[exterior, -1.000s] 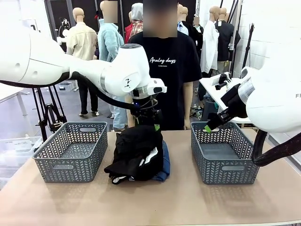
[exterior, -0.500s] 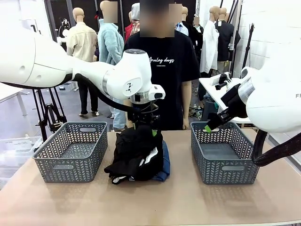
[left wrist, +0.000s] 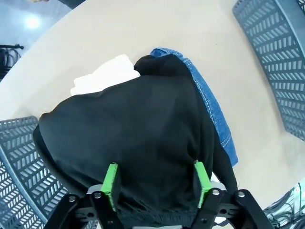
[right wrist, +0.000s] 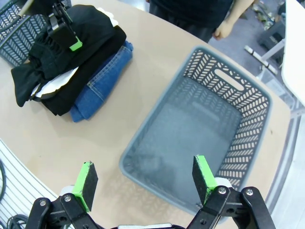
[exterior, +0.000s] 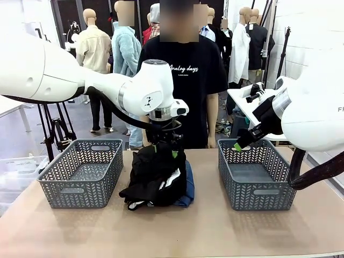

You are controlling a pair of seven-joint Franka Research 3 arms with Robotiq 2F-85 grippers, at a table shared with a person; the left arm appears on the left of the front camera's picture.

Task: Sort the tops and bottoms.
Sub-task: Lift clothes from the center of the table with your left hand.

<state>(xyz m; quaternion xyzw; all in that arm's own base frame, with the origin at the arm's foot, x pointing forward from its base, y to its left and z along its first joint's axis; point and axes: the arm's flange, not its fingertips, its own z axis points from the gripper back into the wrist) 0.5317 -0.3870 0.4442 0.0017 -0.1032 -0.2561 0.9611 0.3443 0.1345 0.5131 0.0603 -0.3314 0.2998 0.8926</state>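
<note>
A pile of clothes lies mid-table between two baskets. A black top (exterior: 156, 169) (left wrist: 143, 129) is uppermost, a white top (exterior: 172, 178) (left wrist: 107, 76) peeks out under it, and blue denim jeans (exterior: 188, 185) (left wrist: 212, 107) lie at the bottom. My left gripper (exterior: 167, 149) (left wrist: 155, 185) is open and pressed down on the far edge of the black top, with cloth between its fingers (left wrist: 110, 185). My right gripper (exterior: 238, 144) (right wrist: 145, 177) hangs open above the right basket's near-left corner, holding nothing.
A grey basket (exterior: 80, 172) stands left of the pile and another (exterior: 255, 174) (right wrist: 190, 138) stands right of it, both with nothing inside. A person in a black lettered T-shirt (exterior: 188, 70) stands behind the table's far edge. Bare tabletop (exterior: 177, 231) lies in front.
My left gripper has come down and toward the pile, so its fingers now sink into the black top. The right arm has not moved.
</note>
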